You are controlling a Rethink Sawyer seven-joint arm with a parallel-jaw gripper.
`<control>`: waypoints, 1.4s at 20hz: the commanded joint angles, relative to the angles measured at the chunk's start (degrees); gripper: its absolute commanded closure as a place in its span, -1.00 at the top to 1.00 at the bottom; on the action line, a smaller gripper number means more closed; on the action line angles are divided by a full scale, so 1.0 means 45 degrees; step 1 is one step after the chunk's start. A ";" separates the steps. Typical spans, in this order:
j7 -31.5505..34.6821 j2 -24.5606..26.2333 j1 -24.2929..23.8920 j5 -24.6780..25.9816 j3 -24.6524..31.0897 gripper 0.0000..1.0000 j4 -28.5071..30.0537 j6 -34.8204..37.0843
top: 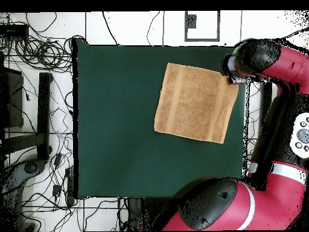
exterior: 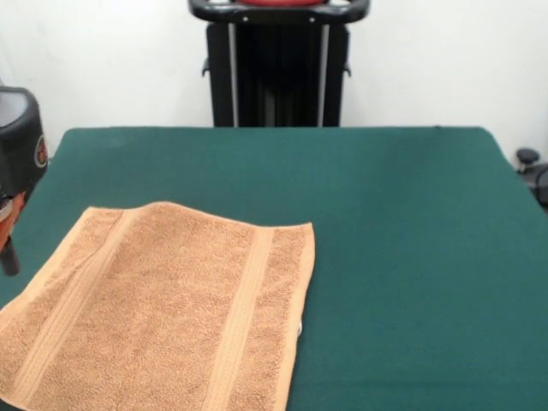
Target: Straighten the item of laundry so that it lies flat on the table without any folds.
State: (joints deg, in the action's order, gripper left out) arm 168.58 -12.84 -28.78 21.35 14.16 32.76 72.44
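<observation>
The towel (top: 195,103) lies spread flat on the table (top: 121,121), no folds evident; the task appears essentially complete. The gripper (top: 232,78) sits at the towel's corner, towel extending away from it; jaw state cannot be told.

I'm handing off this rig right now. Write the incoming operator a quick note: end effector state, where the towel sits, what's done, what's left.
End effector: at the towel's corner near the table edge, seen overhead; whether it is open or shut cannot be told.
Towel: lies spread on the green table, toward one side, turned slightly against the table's edges. Both woven bands show full length and no fold is visible. In the front view its near edge runs out of frame.
Done: the towel looks flat.
Left: check the corner under the arm, then draw the arm clear.
</observation>
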 commanded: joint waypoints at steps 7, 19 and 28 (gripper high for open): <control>-0.0923 -0.0185 0.0768 -0.1253 0.0428 1.00 0.2980 0.0210; -0.2435 0.0236 0.0483 -0.2043 0.0796 1.00 0.3067 0.0299; -0.2109 -0.0045 0.0604 -0.2141 0.0568 1.00 0.3269 0.0261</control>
State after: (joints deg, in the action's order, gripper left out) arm 168.58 -13.60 -27.71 13.37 14.10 38.75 72.43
